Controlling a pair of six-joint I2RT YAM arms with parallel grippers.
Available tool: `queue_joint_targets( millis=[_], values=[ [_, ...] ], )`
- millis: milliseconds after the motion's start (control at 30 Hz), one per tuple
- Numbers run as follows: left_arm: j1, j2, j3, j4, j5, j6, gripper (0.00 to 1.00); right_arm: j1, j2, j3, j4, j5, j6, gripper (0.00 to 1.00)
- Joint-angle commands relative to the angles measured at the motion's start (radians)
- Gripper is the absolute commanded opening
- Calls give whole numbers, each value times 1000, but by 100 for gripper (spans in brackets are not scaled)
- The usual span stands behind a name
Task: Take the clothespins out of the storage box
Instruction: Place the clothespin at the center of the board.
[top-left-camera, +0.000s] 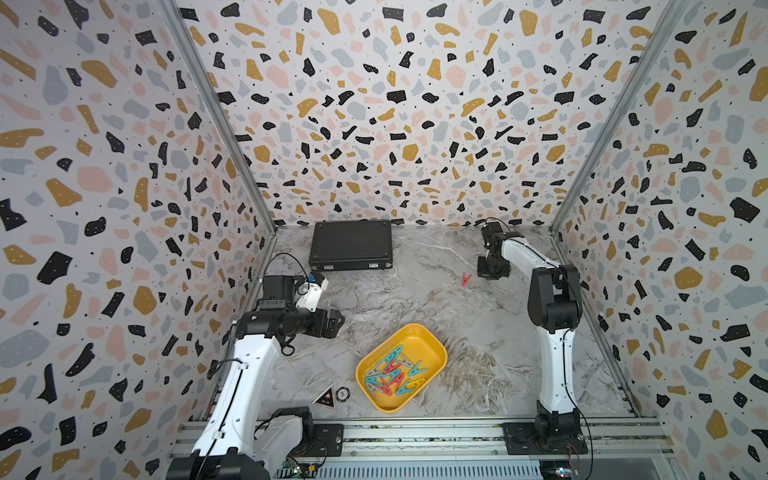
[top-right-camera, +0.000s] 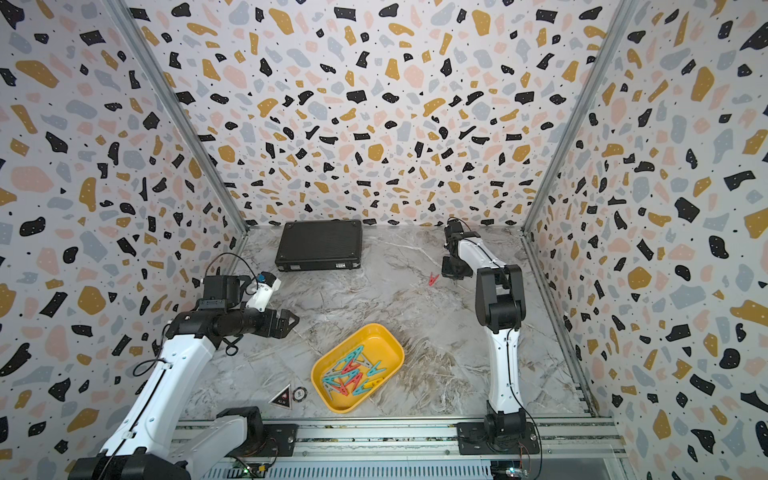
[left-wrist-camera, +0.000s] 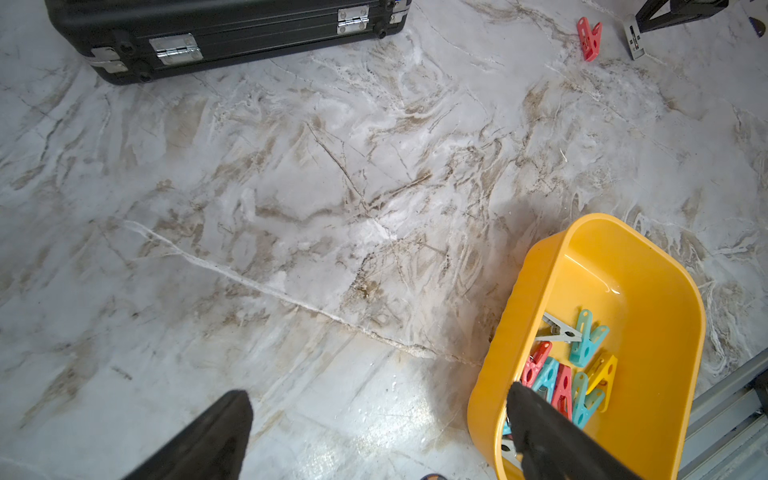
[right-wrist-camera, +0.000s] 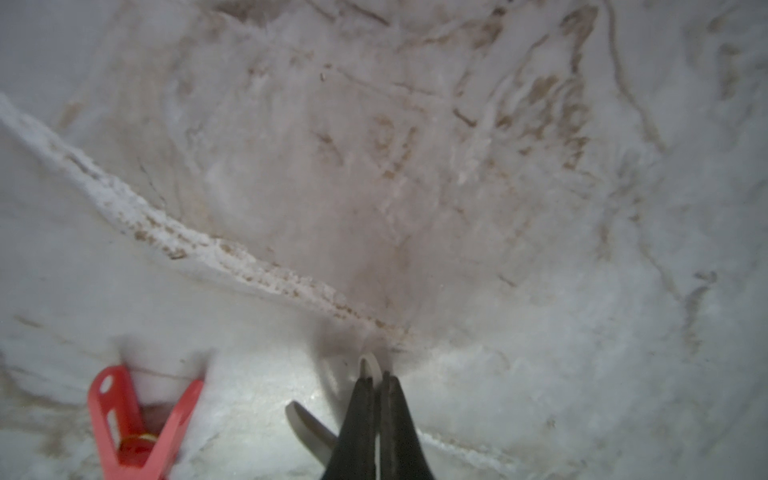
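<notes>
reading "all in", badge (top-right-camera: 281, 397) near storage box (top-right-camera: 388, 338)

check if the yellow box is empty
Not empty: the storage box holds a pile of clothespins; one red clothespin lies outside on the table.

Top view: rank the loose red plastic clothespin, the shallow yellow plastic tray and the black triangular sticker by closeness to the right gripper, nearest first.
1. Loose red plastic clothespin, lying just beside the right gripper, at the back.
2. Shallow yellow plastic tray, front centre.
3. Black triangular sticker, at the front, past the tray toward the robot's left.
</notes>
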Motion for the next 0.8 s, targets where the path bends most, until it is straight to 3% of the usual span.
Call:
queue_joint_targets(
  millis=[0, 267, 567, 767],
  values=[
    [-3, -16, -12, 2, 14, 14, 100, 3, -9, 35, -47, -24, 11, 7],
    [-3, -16, -11, 1, 14, 14, 100, 4, -71, 50, -54, -67, 9, 23],
    [-2, -17, -12, 1, 11, 13, 100, 3, -183, 112, -116, -112, -7, 27],
    [-3, -15, -12, 0, 9, 14, 100, 25, -373, -19, -98, -201, -12, 27]
  ],
)
